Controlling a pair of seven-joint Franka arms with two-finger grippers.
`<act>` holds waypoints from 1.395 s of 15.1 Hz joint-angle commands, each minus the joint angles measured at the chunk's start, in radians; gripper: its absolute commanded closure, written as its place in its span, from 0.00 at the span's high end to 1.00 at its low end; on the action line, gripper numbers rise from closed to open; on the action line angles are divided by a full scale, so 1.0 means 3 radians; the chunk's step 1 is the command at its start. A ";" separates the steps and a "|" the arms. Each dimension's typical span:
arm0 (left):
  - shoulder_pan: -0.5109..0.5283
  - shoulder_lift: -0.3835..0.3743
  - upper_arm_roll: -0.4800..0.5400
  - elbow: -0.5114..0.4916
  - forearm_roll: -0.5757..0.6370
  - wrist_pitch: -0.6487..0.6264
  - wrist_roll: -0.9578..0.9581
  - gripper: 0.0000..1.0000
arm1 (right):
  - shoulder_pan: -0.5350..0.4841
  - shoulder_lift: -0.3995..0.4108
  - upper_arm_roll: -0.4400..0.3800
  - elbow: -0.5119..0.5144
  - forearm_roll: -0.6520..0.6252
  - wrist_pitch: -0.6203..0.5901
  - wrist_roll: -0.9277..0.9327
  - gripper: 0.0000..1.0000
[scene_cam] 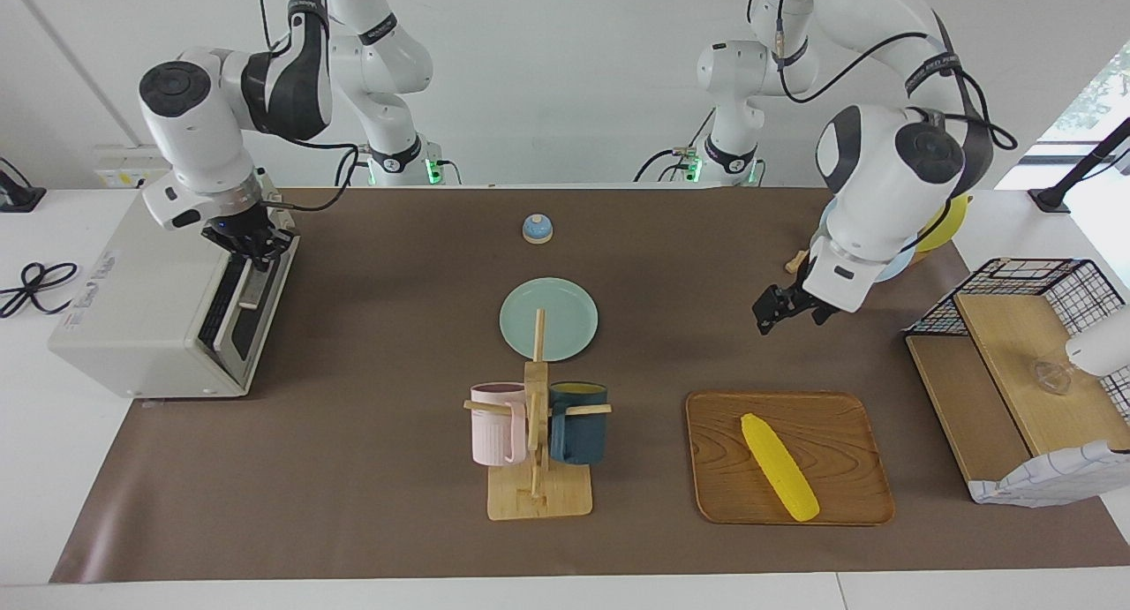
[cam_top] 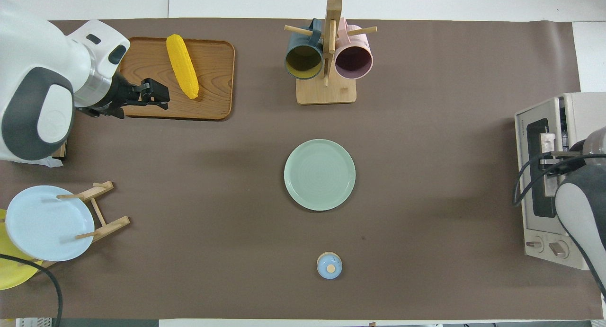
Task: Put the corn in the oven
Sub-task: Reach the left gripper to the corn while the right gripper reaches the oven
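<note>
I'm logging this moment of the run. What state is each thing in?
oven: door slightly ajar, handle held
right hand: shut on the oven door handle
left hand: open, empty, raised over the mat near the tray
corn: lying flat on the tray, untouched

The corn [scene_cam: 779, 467], bumpy yellow and tapered, lies slantwise on a tray, apart from the left fingers [scene_cam: 764, 317]. The off-white oven [scene_cam: 168, 305] has its door seemingly ajar under the right fingers [scene_cam: 256, 248].
</note>
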 commanded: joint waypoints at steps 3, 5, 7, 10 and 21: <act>-0.0178 0.0970 0.0056 0.1010 0.0180 -0.0019 -0.0108 1.00 | 0.0060 0.0294 0.0011 -0.0034 0.0245 0.0390 -0.0061 0.00; -0.0188 0.1181 0.0061 0.1140 0.0200 0.0077 -0.0184 1.00 | 0.0107 0.0432 0.0011 -0.0044 0.0245 0.0533 -0.0061 0.00; -0.0163 0.1202 0.0066 0.1099 0.0297 0.0307 -0.0179 1.00 | 0.0173 0.0534 0.0011 -0.0054 0.0250 0.0646 -0.0056 0.00; -0.0143 0.1300 0.0066 0.1074 0.0563 0.0573 -0.0174 1.00 | 0.0244 0.0555 0.0011 -0.0136 0.0250 0.0804 -0.0046 0.00; -0.0163 0.1857 0.0107 0.1697 0.0502 0.0523 -0.0261 1.00 | 0.0367 0.0734 0.0016 -0.0356 0.0276 0.1167 0.0149 0.00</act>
